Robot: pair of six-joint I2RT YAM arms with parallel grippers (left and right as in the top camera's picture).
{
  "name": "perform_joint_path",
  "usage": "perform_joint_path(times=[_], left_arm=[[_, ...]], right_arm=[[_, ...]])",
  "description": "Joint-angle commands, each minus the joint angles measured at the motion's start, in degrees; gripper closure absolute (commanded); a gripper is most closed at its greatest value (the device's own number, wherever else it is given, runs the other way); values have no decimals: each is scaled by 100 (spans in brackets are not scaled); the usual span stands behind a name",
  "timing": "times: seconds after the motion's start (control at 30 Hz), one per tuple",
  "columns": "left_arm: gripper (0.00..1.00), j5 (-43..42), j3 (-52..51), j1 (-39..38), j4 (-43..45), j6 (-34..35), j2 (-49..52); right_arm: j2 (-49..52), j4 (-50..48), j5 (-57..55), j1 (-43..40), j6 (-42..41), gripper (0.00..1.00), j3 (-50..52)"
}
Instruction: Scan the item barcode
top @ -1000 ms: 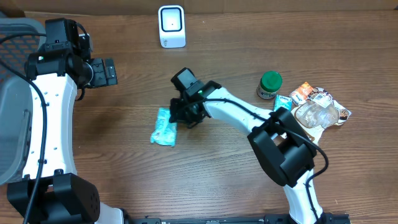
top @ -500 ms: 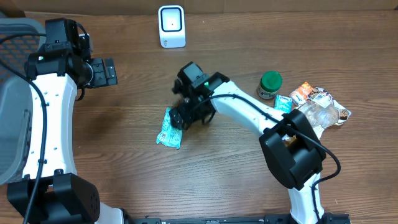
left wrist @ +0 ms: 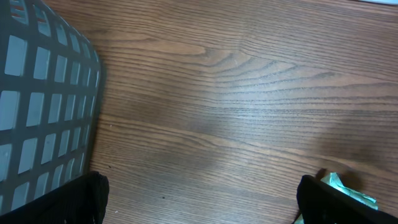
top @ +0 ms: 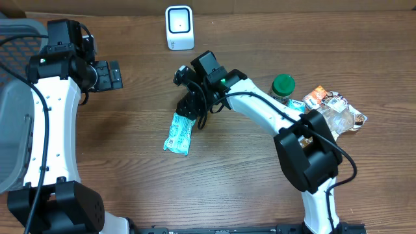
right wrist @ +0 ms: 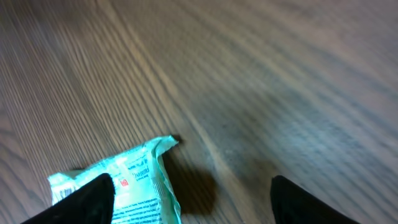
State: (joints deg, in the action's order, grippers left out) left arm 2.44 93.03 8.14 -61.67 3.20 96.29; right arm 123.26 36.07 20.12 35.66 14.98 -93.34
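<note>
The mint-green crinkled plastic packet lies flat on the brown wooden table, its upper end just below the right gripper. The right arm stretches in from the right, wrist tilted down-left, fingers apart, with the packet beside one of them. The left gripper, jaws spread wide, hovers near the grey mesh basket.

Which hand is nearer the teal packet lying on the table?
Right. The right hand is right over the upper end of the teal packet, open; the left hand is far off to the side, by the grey basket.
</note>
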Motion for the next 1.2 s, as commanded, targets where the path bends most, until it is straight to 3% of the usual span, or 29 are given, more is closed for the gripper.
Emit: perform_joint_path(times=[0.0,0.2,0.37,0.4,0.53,0.7,0.93,1.17], left_arm=[[0,52,-4,-20,0,39,7],[0,52,-4,-20,0,39,7],[1,52,-4,-20,0,37,7],[0,52,-4,-24,2,39,7],[0,52,-4,-28,0,39,7],[0,52,-4,-26,0,39,7],[1,52,-4,-28,0,39,7],[0,52,-4,-28,0,39,7]], right_arm=[[289,42,293,42,140,27,-114],[581,83,546,125,140,40,-111],[612,131,542,125,92,70,-114],[608,168,442,125,-74,78,-122],[452,330,177,74,-732,96,-133],[-59,485,-192,-13,-2015,96,-188],[-667,1145,-1602,-144,-5038,96,-216],[-435,1073,-1596,-59,-6024,96,55]])
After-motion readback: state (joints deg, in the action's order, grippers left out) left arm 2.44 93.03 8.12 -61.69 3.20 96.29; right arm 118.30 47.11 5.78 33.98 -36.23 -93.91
